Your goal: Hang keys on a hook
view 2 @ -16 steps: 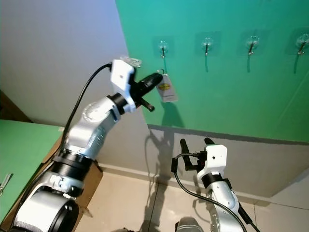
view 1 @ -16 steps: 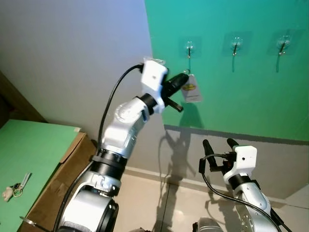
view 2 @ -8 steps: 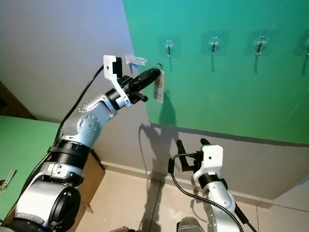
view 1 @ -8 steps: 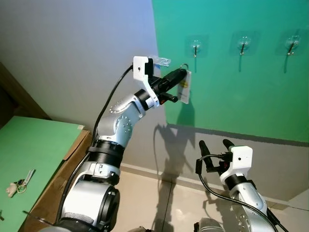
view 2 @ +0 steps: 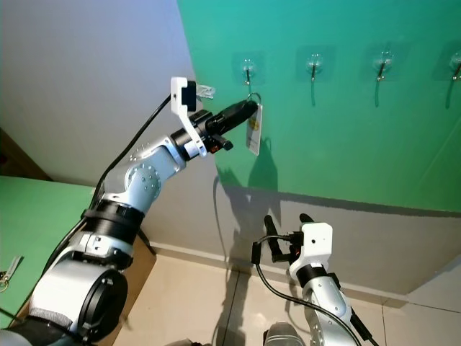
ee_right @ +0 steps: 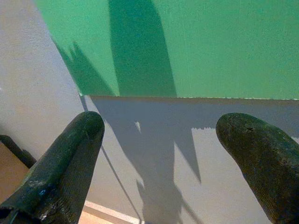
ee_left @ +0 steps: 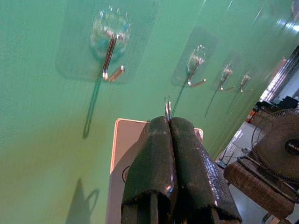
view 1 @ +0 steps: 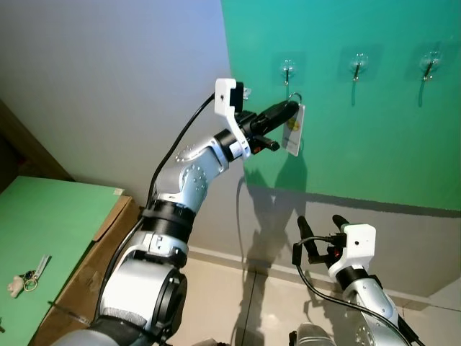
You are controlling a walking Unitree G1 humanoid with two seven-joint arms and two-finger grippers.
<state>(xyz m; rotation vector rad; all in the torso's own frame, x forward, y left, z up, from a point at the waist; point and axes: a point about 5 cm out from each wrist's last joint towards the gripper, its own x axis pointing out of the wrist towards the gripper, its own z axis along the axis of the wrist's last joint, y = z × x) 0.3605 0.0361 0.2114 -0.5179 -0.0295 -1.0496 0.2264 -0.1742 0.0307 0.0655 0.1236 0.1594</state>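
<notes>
**Left hand holds key ring and tag just below the leftmost hook**

The left hand (view 1: 287,109) is raised to the green wall panel (view 1: 374,144), its two black fingers (ee_left: 161,158) pressed together on the keys (view 1: 293,124). A thin metal ring stands up between the fingertips, and a white tag with a yellow mark hangs beneath them against the panel.

The keys sit just below and slightly right of the leftmost hook (view 1: 287,71). In the left wrist view the ring is beside that hook (ee_left: 110,59) and apart from it; it is not on the hook.

Further hooks (view 1: 356,65) run in a row along the panel toward the right, each on a clear adhesive pad, none carrying anything. The panel between the hooks is bare, as is the stretch below the tag down to the panel's lower edge.

The panel's left edge runs close to the left hand's wrist; beyond it is plain grey wall (view 1: 108,86). Below the panel's lower edge the wall is grey down to a pale skirting and tiled floor (view 1: 223,295).

The right hand (view 1: 320,220) is held low, well below the panel, fingers (ee_right: 70,158) spread wide with nothing between them, pointed at the wall.

At the left, a green tabletop (view 1: 50,238) carries a second bunch of keys (view 1: 25,276) near its front edge, well apart from the left arm.
</notes>
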